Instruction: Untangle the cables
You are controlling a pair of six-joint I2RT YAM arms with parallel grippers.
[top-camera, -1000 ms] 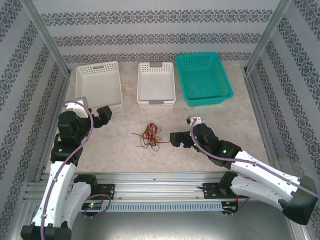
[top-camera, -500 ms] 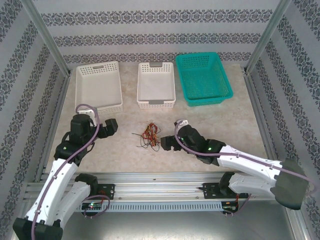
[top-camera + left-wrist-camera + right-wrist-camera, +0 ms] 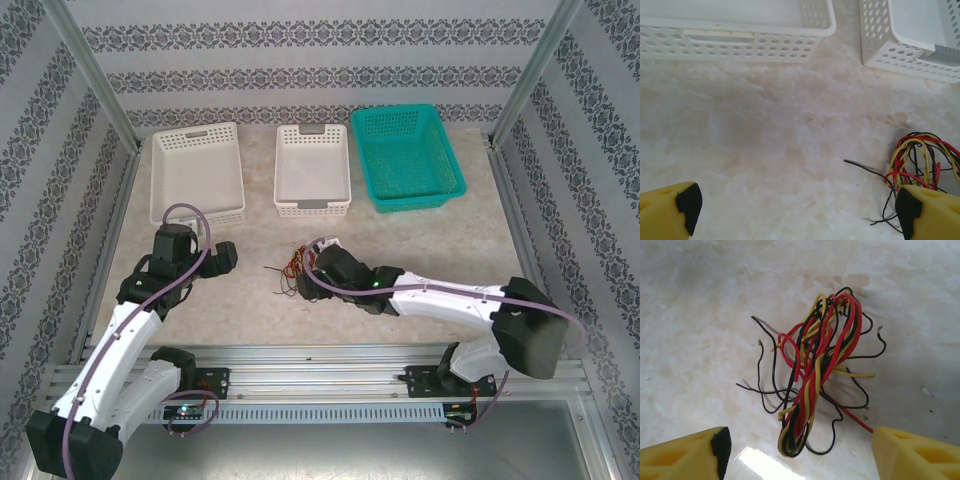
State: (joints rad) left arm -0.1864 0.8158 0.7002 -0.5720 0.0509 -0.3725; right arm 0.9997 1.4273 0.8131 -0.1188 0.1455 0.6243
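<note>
From above, the cables lie as one small red, yellow and black knot on the table, at the centre of the frame, below the middle white basket. The right gripper reaches in from the right and sits at the knot's right edge. The left gripper hangs well apart to the left, below the left white basket. The green basket stands at upper right.

In the left wrist view, the left gripper has its yellow fingers spread wide and empty. The cables lie at the right edge, just above the right finger.

In the right wrist view, the right gripper is low over the table, with its fingers spread at the bottom corners. The cables lie in the middle, and the lower end of the knot falls between the fingers, touching neither.

The step in hand looks like the first grab at the knot. Next, the right fingers need to pinch its lower end, or a single strand. The left gripper then needs to come across and take another strand, so the two can pull apart.
</note>
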